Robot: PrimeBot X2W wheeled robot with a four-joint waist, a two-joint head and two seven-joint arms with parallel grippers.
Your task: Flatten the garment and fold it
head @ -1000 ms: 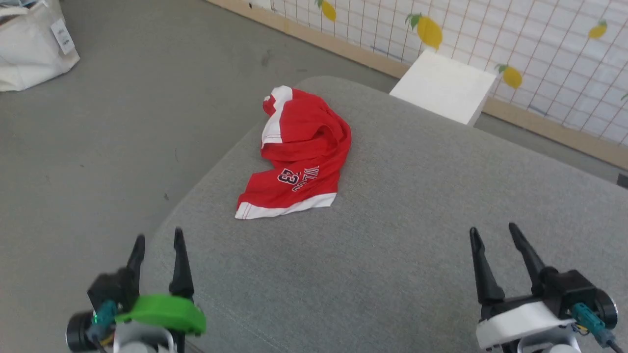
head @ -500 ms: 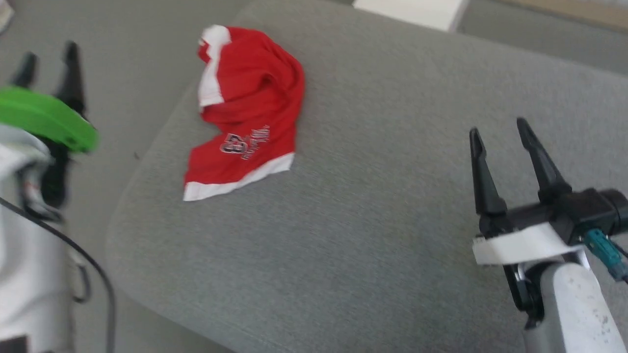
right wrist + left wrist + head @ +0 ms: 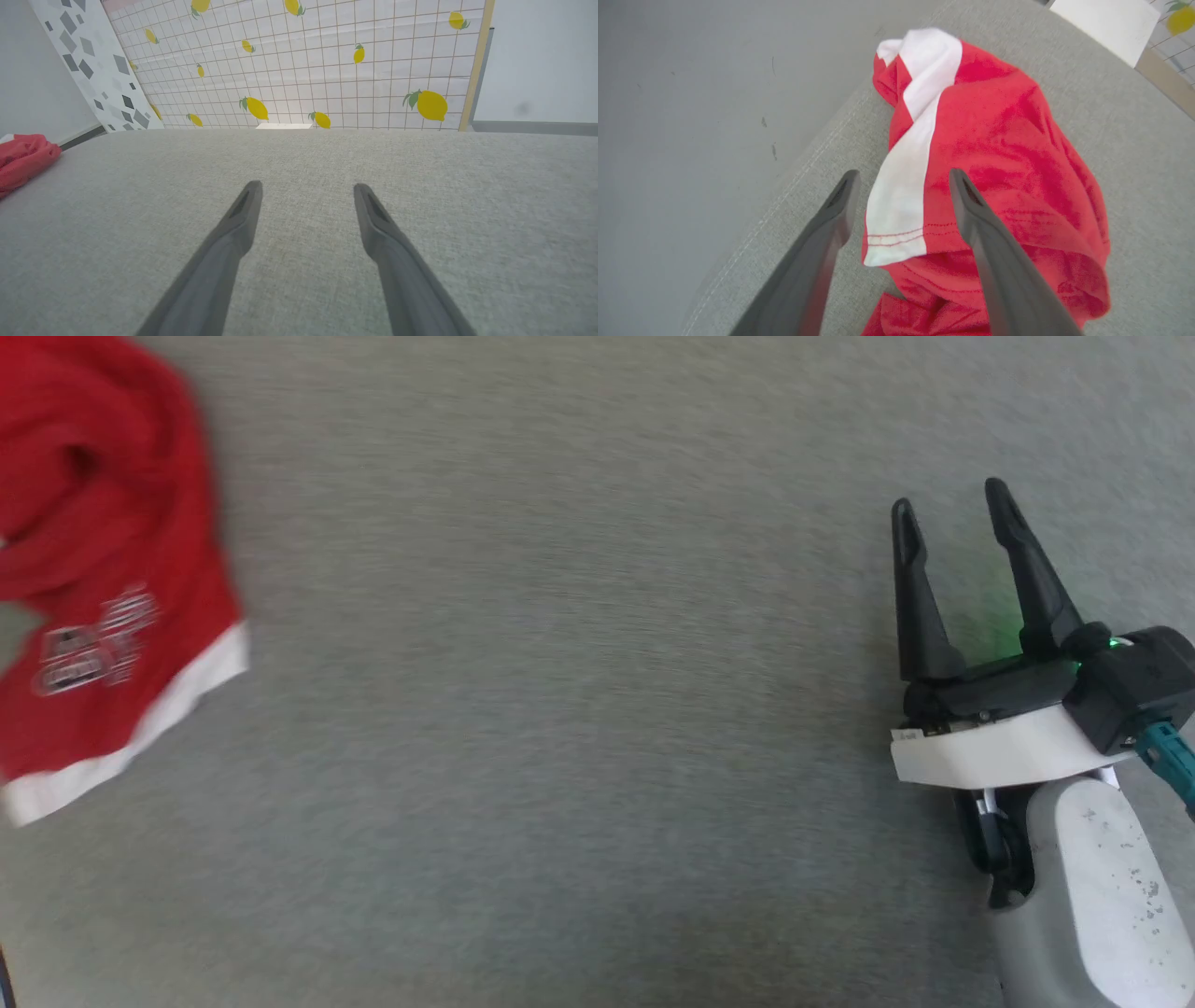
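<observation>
The garment [image 3: 994, 154] lies bunched in a red heap near the rounded corner of the grey upholstered cushion [image 3: 560, 663]. One white stripe panel [image 3: 906, 186] twists across its top, and the white band [image 3: 140, 737] below the lettering sits at its lower end in the head view. Nothing is flat yet, so you are at the very start of the flattening. Your left gripper [image 3: 903, 173] hangs over the heap with its jaws spread and the stitched end of the stripe panel framed between them (whether the tips touch cloth I cannot tell), which reads as lining up a first pinch at a loose corner. Your right gripper [image 3: 948, 495] sits well apart from the garment over bare cushion, jaws spread and holding nothing, so it must cross that open stretch before it can take the other side. The floor [image 3: 691, 93] drops away just beside the heap, so a pull that way could drag cloth over the edge. A white block [image 3: 1104, 23] and the lemon-print panel [image 3: 327, 70] stand beyond the cushion, out of the way.
</observation>
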